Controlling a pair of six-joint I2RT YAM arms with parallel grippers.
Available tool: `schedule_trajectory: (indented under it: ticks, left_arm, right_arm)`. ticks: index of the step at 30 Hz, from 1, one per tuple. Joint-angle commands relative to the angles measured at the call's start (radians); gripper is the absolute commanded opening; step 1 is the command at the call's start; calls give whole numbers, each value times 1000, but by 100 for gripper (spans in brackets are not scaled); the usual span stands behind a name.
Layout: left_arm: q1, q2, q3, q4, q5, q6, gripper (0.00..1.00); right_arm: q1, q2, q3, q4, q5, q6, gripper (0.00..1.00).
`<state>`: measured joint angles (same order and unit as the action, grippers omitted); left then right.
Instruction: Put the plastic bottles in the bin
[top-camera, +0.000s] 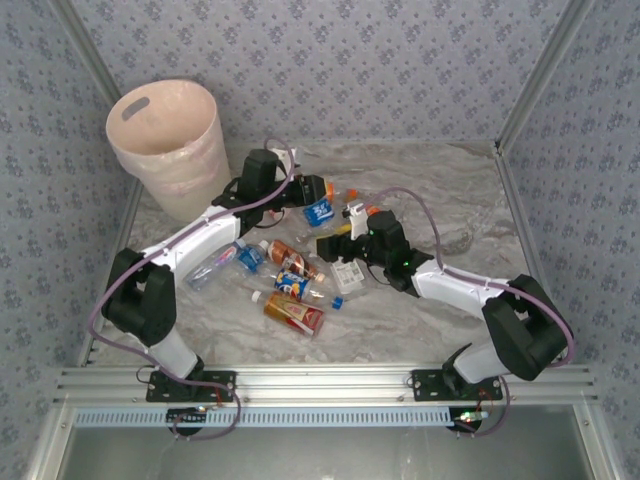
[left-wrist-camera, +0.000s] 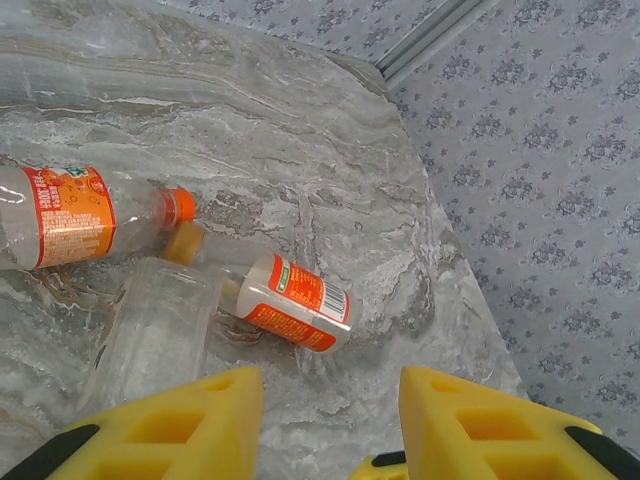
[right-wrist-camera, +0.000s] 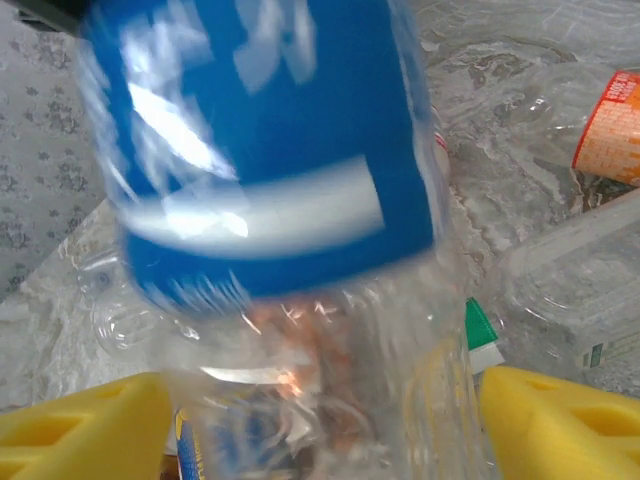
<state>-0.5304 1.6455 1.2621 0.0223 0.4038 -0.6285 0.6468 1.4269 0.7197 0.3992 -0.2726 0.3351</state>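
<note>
Judging from the worktop (top-camera: 450, 190), we are early in the job. The bin (top-camera: 185, 170) stands upright at its far left corner, and through the mouth we make out no bottle. Our left claw (left-wrist-camera: 330, 400) is part shut, with nothing between its fingers. Our right claw (right-wrist-camera: 325, 425) is spread wide, its fingers either side of the blue bottle's clear body; whether they touch it we cannot tell. The other bottles (top-camera: 290, 285) lie scattered across the middle, well apart from the bin, so nearly all of the binning is left to do
</note>
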Motion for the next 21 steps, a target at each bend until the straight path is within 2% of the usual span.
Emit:
schedule_trajectory:
  ticks: [1,3,4,12,21]
  left_arm:
    - [-5,6,36,1,4,20,41]
    - [-5,7,36,0,4,16,41]
    - [-5,9,37,2,4,15,41]
    - [-2,10,42,10,4,9,41]
    - [11,15,40,-16,-36,0,45]
  right_arm:
    - [-13,-26,33,-45,-68,-43,91]
    - [-19,-43,34,-84,-89,-67,99]
    - [-23,-53,34,-108,-90,-81,100]
    - [-52,-145,2,-204,-53,-145,100]
    - [-68,-146,-11,-268,30,-160,100]
